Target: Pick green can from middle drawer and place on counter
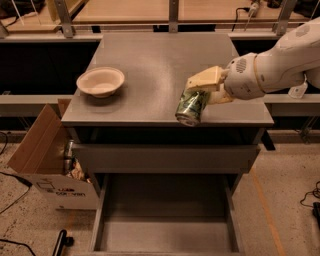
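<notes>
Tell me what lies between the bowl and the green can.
Nothing: the camera view shows bare counter between bowl and green can, which the gripper grips at the counter's front right.

**Bowl, box, wooden surface**

A pale bowl (100, 81) sits upright on the worktop (150, 55), left side, well apart from the end effector (200, 92) at the right front edge. An open cardboard box (35, 150) stands on the floor (280, 210) at the left. Behind runs a wooden surface (125, 12) with metal posts (172, 10).

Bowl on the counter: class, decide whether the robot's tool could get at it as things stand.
Probably not yet. The counter between tool and bowl is bare, but the tool, over the counter's right front, is shut on the green can.
</notes>
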You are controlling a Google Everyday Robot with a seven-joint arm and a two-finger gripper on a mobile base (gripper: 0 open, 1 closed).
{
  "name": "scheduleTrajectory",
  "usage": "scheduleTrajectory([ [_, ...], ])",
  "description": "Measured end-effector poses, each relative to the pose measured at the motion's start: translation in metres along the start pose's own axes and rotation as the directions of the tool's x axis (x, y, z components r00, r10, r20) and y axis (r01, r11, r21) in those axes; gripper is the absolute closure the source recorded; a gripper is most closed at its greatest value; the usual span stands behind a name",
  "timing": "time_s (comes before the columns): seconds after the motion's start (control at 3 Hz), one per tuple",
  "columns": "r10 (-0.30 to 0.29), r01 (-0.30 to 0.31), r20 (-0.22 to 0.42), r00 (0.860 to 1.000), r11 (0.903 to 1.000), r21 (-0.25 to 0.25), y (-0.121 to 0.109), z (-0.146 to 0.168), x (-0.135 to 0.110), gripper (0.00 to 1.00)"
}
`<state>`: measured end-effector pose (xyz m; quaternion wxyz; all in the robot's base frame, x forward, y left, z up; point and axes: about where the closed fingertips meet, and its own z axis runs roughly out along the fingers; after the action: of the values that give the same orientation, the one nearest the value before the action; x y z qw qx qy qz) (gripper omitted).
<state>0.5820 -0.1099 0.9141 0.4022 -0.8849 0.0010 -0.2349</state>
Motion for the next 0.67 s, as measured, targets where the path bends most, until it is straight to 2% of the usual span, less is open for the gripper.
scheduleTrajectory([
  [0.33, 0.063, -0.063, 0.008, 0.998, 0.9972, 0.040, 0.0007, -0.0091, 0.0119, 1.00],
  [0.67, 0.161, -0.163, 0.034, 0.986, 0.9825, 0.090, -0.0019, -0.0159, 0.0215, 1.00],
])
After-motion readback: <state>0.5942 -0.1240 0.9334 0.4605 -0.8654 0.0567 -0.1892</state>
